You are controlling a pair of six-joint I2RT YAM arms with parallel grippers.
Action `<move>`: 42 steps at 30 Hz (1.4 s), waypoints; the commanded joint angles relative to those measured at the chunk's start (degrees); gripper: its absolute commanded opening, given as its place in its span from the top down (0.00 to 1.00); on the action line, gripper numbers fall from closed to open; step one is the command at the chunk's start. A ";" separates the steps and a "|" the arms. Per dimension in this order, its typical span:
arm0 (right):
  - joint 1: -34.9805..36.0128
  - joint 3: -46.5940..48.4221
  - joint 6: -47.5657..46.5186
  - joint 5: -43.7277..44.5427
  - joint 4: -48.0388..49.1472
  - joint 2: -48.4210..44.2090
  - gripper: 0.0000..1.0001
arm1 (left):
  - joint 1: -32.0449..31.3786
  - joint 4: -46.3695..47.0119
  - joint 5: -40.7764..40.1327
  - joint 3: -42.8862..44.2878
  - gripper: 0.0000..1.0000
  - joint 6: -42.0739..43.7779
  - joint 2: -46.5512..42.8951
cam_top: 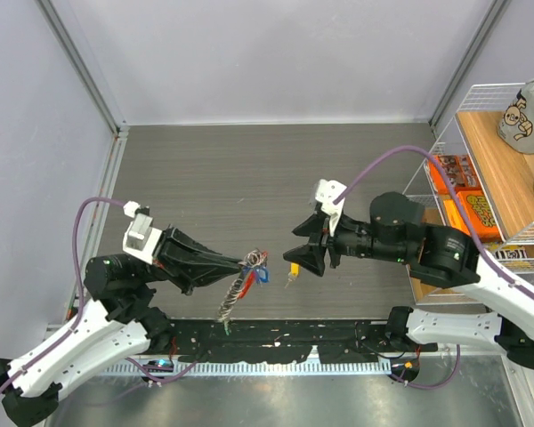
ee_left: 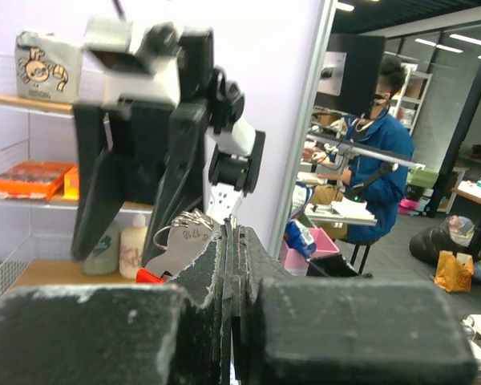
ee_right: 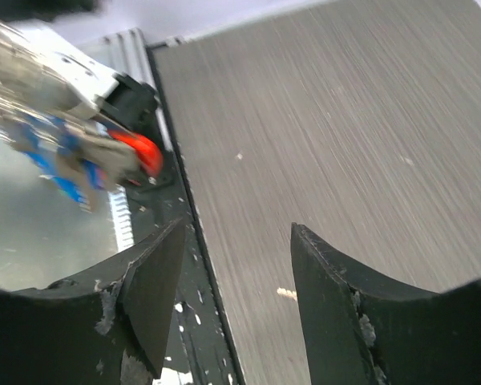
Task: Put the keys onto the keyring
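Up close, left fingers pinch key stamped "8718".

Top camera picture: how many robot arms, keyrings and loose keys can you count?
Robot arms: 2 (left arm, right arm)
Keyring: 1, with its chain, held by the left arm
Loose yellow-tagged key: 1
Total: 4

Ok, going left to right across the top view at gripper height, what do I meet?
left gripper → keyring bunch → yellow-tagged key → right arm → wire shelf
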 commanded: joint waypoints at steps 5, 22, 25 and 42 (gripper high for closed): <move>-0.13 -8.71 1.99 15.31 6.05 -2.25 0.39 | -0.09 18.42 -1.50 2.39 1.00 -8.22 3.66; -8.04 -21.72 11.73 13.92 6.93 2.05 0.37 | -0.09 31.61 0.69 6.17 1.00 -17.89 11.93; -11.28 -24.35 13.06 8.92 7.81 3.37 0.37 | -0.09 31.79 1.31 6.18 1.00 -18.25 12.11; -14.98 -29.19 19.56 8.72 11.23 10.31 0.39 | -0.09 -0.90 -6.16 3.81 1.00 -3.66 6.13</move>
